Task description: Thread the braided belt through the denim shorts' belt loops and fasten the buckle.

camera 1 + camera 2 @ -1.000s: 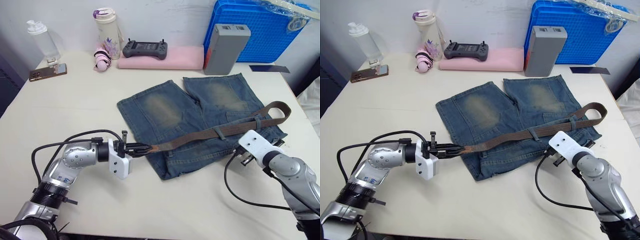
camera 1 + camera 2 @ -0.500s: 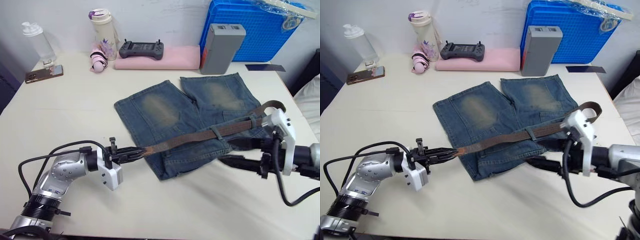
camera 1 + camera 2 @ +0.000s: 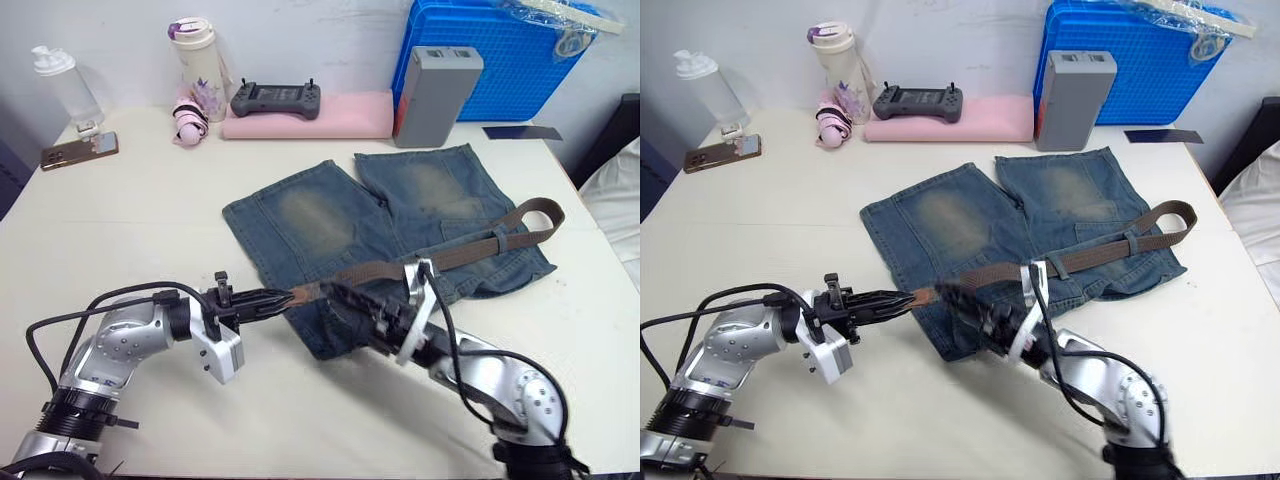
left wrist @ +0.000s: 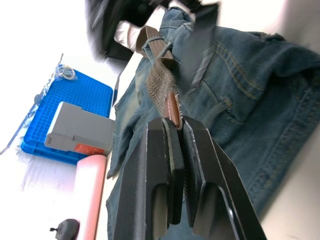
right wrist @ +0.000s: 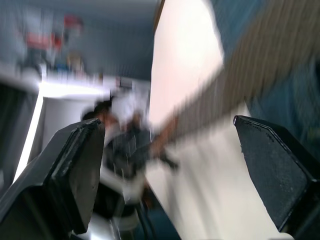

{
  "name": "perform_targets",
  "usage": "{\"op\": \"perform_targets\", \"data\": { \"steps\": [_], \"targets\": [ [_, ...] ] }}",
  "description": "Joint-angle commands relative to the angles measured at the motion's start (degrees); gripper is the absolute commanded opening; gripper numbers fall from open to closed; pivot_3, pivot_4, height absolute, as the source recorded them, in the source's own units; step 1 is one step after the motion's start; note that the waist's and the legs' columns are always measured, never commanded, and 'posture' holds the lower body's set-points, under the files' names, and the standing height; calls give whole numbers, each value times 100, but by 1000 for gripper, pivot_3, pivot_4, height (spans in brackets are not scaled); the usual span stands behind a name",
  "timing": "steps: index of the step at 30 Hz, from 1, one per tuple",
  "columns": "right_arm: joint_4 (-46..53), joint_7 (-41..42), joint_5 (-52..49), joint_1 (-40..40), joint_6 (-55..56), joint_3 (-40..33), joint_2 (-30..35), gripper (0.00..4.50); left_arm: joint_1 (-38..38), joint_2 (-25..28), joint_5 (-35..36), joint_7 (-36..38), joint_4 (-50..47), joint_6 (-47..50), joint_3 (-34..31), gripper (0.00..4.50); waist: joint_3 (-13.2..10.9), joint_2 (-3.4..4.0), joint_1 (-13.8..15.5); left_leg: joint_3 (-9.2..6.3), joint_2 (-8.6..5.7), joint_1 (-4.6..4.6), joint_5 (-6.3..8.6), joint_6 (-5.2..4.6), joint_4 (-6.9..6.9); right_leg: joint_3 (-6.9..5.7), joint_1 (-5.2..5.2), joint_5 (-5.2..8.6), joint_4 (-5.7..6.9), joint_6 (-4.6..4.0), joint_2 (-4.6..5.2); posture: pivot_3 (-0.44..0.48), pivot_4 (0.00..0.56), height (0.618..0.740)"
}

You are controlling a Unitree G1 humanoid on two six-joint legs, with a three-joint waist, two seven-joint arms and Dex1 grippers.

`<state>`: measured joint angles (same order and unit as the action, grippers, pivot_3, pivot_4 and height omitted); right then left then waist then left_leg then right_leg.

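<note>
Left pincer: clamped on braided belt tip
Right pincer: spread wide, near that tip
Belt: limp, grippy; lies across denim shorts waistband
Grip: near tip

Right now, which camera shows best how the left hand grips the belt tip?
The left wrist view: the braided belt tip sits pinched between the left hand fingers, close up. Both eye views show that grip small, from the side. The right wrist view shows a blurred strap.

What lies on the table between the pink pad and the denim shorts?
Nothing: between the pink pad and the denim shorts bare table shows, in both eye views.
</note>
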<state>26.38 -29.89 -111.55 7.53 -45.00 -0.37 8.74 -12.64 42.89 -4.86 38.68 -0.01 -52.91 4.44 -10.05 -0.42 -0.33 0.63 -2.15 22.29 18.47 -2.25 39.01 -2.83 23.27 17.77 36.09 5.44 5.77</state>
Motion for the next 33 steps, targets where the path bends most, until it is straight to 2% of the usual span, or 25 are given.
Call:
{"op": "perform_targets", "data": {
  "steps": [1,12,15,22,23,30,33],
  "targets": [
    [186,-765,-145,56,477,-112,-471,4410,41,84,27,-100,-286,40,-126,19,0,0,0,-1,0,1,0,0,-1,0,3,0,7,0,0,0,150,725],
    [130,-1205,-145,10,477,-466,-572,4410,44,206,62,-92,-241,83,-131,19,-1,3,-8,1,0,5,6,-8,-6,6,16,1,24,-1,0,0,150,725],
    [96,-1261,-145,-29,482,-531,-491,3637,42,209,58,-95,-223,88,-132,19,-1,4,-5,1,0,5,6,-8,-6,7,16,1,24,-2,0,0,150,725],
    [81,-1235,-145,-23,586,-619,-522,180,16,233,53,-85,-209,100,-128,19,-1,4,-6,2,0,5,6,-8,-6,10,16,1,25,-2,0,0,150,725],
    [73,-1228,-145,-14,595,-624,-533,76,13,233,51,-84,-211,102,-125,19,-1,4,-6,2,0,5,6,-8,-6,10,16,1,24,-2,0,0,150,725],
    [-8,-1168,-145,49,647,-631,-477,76,87,260,263,24,-261,418,-72,19,-1,4,-7,2,0,5,6,-8,-7,11,16,1,24,-2,1,0,150,725],
    [-14,-955,-145,69,638,-711,-209,0,319,329,861,277,-455,1070,-34,1151,-2,6,-15,2,0,5,6,-9,-8,12,16,1,22,-2,1,0,150,725]
  ]
}}
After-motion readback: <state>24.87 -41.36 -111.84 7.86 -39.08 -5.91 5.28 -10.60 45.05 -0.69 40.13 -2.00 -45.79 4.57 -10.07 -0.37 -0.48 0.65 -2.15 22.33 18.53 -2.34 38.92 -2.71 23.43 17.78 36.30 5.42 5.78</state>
